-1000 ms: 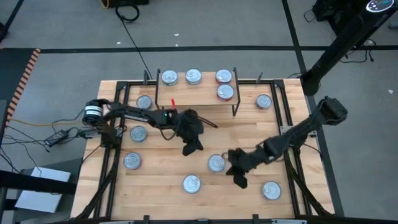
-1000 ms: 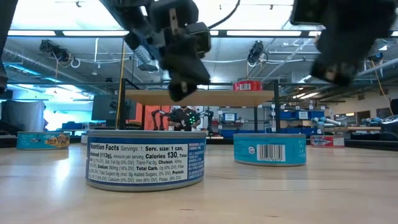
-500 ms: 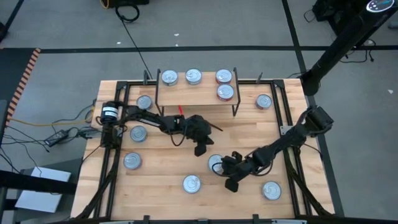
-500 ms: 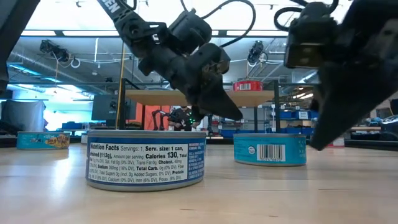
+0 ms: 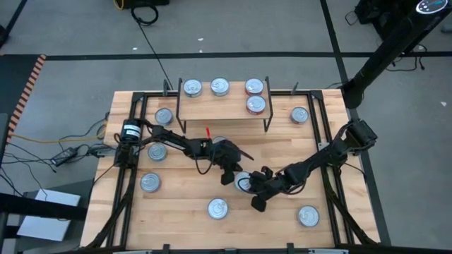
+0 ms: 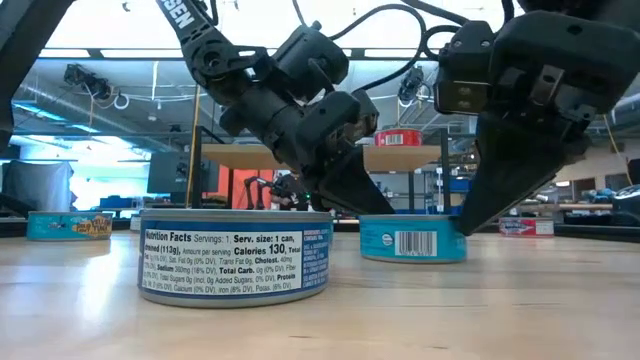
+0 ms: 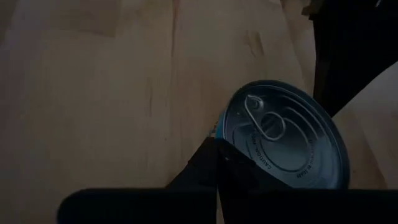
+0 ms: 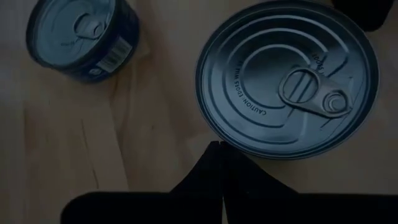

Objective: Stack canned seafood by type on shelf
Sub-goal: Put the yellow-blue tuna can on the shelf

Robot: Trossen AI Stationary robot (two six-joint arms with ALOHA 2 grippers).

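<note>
Closed hands (image 5: 229, 178) beside round tin (image 5: 244, 183)

Teal-labelled round tin (image 5: 243, 183) half covered by both dark arms from above, shelf-top labels too small to read

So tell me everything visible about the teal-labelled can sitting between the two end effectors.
The teal can is a squat round tin, upright on the wooden tabletop, near its middle. Its shiny silver lid has concentric rings and a pull tab; a white barcode panel shows on its side. The shut left end effector and the shut right end effector flank it at table level on opposite sides, each close against its side; neither grips it.
</note>
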